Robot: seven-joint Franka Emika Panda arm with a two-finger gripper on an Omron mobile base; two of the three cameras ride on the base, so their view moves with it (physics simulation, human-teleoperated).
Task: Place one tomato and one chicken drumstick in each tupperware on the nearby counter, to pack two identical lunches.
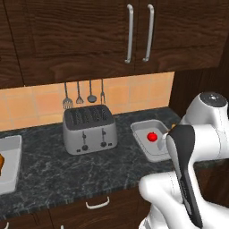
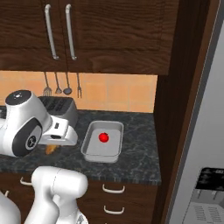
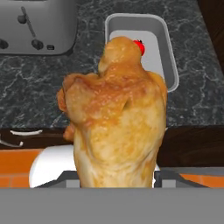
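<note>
A golden-brown chicken drumstick (image 3: 116,118) stands upright between my gripper (image 3: 114,177) fingers, which are shut on it; it shows as an orange scrap under the hand (image 2: 51,149). The hand hovers over the counter's (image 1: 67,174) front edge, left of and nearer than a light-grey tupperware (image 1: 139,130) (image 2: 90,133) (image 3: 169,48). One red tomato (image 1: 152,137) (image 2: 103,137) (image 3: 140,45) lies in that tray. A second tupperware (image 1: 13,161) sits at the far left with something brown (image 1: 1,164) at its cut-off edge.
A silver four-slot toaster (image 1: 89,129) (image 3: 37,26) stands between the two trays against the tiled wall. Utensils (image 1: 79,95) hang above it under dark wall cabinets. A tall dark panel (image 2: 183,87) and a grey appliance front bound the counter on the right.
</note>
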